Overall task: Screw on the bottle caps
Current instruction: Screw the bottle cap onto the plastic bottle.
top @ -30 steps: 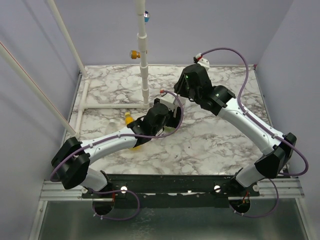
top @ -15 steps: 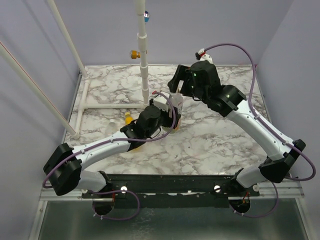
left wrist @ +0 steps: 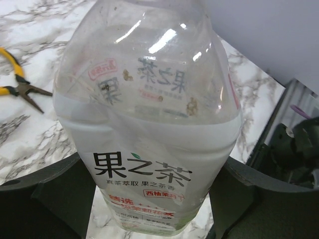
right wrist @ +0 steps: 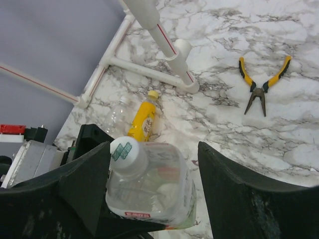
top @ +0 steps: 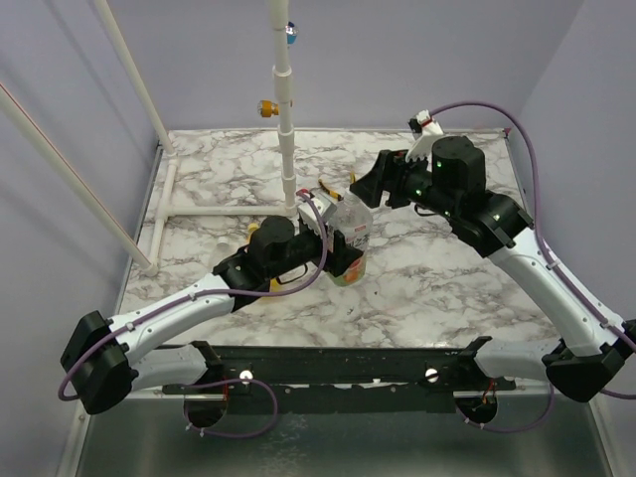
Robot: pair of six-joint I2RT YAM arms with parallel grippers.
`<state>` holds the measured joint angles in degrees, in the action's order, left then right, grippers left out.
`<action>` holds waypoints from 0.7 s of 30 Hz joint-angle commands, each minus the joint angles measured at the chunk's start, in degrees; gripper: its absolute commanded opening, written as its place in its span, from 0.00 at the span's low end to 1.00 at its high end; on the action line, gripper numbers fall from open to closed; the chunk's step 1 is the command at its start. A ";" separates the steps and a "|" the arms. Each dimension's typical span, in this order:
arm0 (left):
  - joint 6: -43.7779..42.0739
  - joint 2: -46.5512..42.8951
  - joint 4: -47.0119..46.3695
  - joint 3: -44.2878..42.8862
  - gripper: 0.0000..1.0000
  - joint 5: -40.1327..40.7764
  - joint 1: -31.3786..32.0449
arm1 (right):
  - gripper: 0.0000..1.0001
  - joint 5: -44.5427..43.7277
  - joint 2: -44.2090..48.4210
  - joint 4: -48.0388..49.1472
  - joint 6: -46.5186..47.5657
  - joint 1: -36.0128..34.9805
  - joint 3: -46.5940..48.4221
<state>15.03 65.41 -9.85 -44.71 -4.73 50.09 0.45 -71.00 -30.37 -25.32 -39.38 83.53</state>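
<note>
Whitish round plastic screw cap [right wrist: 127, 153] sits on the bottle neck, under the right gripper [right wrist: 153, 149], whose fingers stand apart. Left gripper [left wrist: 149, 199] clamps the clear plastic green-and-white-labelled bottle [left wrist: 149, 124] near upright. Tightening seems at hand: centre, close on the cap, twist.

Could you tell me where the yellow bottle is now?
In the right wrist view, the yellow bottle lies on the table between the white pipe frame and the clear bottle, left of the pliers.
</note>
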 commanded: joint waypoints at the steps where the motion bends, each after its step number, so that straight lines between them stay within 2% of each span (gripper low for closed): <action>1: -0.37 -2.15 1.77 1.35 0.00 -11.66 -1.12 | 0.73 15.36 2.25 6.03 3.84 2.49 -2.48; 7: -0.08 -3.48 1.72 1.58 0.00 -15.04 -1.68 | 0.69 23.24 2.32 8.42 3.90 3.96 -4.62; 21: 0.46 -4.69 1.36 1.72 0.00 -17.49 -2.74 | 0.48 29.34 2.18 11.53 2.69 6.11 -7.90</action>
<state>15.20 61.71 -7.27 -43.24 -19.94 47.94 25.69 -69.43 -21.61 -22.50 -33.74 76.09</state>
